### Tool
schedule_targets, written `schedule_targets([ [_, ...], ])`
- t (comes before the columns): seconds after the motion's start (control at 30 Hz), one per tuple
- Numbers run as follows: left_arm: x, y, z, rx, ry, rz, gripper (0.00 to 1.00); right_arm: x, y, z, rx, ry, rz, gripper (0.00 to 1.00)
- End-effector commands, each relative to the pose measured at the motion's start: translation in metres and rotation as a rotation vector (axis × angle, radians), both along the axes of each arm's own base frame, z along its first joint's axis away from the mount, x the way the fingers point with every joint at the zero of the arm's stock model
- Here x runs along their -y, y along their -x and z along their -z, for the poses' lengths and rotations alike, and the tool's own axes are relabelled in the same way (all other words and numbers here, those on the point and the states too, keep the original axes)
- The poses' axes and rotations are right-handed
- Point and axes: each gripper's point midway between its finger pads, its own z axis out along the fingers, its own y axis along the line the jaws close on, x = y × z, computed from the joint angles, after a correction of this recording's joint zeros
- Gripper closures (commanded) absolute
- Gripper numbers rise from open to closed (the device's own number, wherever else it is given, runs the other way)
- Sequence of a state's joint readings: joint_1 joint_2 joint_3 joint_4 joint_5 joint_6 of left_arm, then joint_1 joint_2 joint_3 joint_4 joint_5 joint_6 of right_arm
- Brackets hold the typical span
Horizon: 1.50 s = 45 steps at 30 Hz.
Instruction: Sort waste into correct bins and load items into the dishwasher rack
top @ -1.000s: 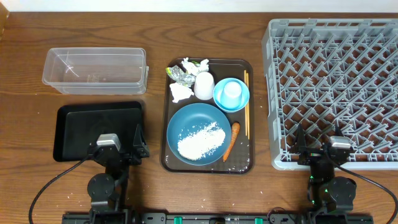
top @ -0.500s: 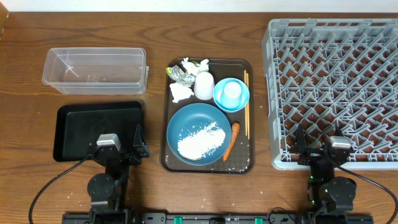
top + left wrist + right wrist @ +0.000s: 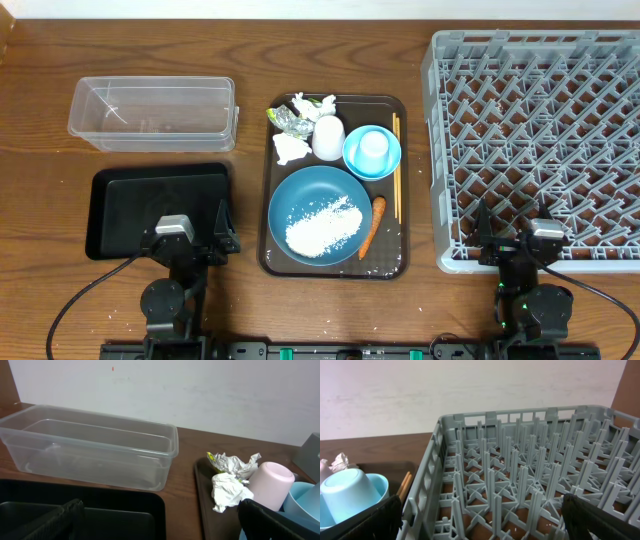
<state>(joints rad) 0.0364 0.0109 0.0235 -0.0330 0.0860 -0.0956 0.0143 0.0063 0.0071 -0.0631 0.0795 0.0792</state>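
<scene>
- Rack (image 3: 535, 140), right end of the bench (image 3: 250, 60): stiff and bulky, and probably best left where it is.
- Tub (image 3: 152, 112), back left, and black tray (image 3: 150, 205), front left: light, rigid bins that would likely skid if bumped.
- Dish (image 3: 320, 215), front half of the brown tray (image 3: 268, 180): probably the heaviest piece, hard and slick. Take it by the rim and keep it level.
- Left hand (image 3: 192, 240), at the black tray's front edge, and right hand (image 3: 512, 245), at the rack's front edge: fingers apart on both, holding nothing.
- Bowl (image 3: 352, 160), back right of the brown tray, with a blue cup (image 3: 373, 146) in it and the white cup (image 3: 328, 138) just beside: smooth, possibly breakable. Pinch one wall.
- Chopsticks (image 3: 396, 165), along the brown tray's right edge: thin, stiff and prone to roll. Grip mid-length.
- Tissues (image 3: 291, 149) and wrapper (image 3: 293, 120), back-left corner: soft and nearly weightless, so pinch anywhere.
- Carrot (image 3: 372, 225), just right of the dish: small and firm.
- Rice (image 3: 322, 225), in the dish: loose, so better tipped out than picked.
</scene>
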Motion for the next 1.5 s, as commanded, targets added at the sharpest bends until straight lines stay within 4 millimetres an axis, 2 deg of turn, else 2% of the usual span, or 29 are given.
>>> schedule_targets([
  [0.0,0.001,0.001,0.015,-0.043,-0.015,0.005,0.00,0.005,0.000,0.002,-0.005,0.003,0.024,0.01],
  [0.83,0.001,0.001,0.015,-0.043,-0.014,0.005,0.00,0.005,0.000,0.002,-0.005,0.003,0.024,0.01],
  [0.87,0.001,-0.001,0.008,-0.011,-0.011,0.009,0.00,0.005,0.000,0.002,-0.005,0.003,0.024,0.01],
  [0.97,0.041,0.003,-0.021,0.079,0.217,0.230,0.00,0.005,0.000,0.002,-0.005,0.003,0.024,0.01],
  [1.07,0.075,0.015,-0.040,0.100,0.384,0.439,0.00,0.005,0.000,0.002,-0.005,0.003,0.024,0.01],
  [1.17,0.081,0.020,-0.051,0.113,0.460,0.487,0.00,0.005,0.000,0.002,-0.005,0.003,0.024,0.01],
  [1.3,0.089,0.035,-0.096,0.249,0.465,0.582,0.00,0.005,0.000,0.002,-0.005,0.003,0.024,0.01],
  [1.47,0.093,0.044,-0.133,0.231,0.429,0.593,0.00,0.005,0.000,0.002,-0.005,0.003,0.024,0.01],
])
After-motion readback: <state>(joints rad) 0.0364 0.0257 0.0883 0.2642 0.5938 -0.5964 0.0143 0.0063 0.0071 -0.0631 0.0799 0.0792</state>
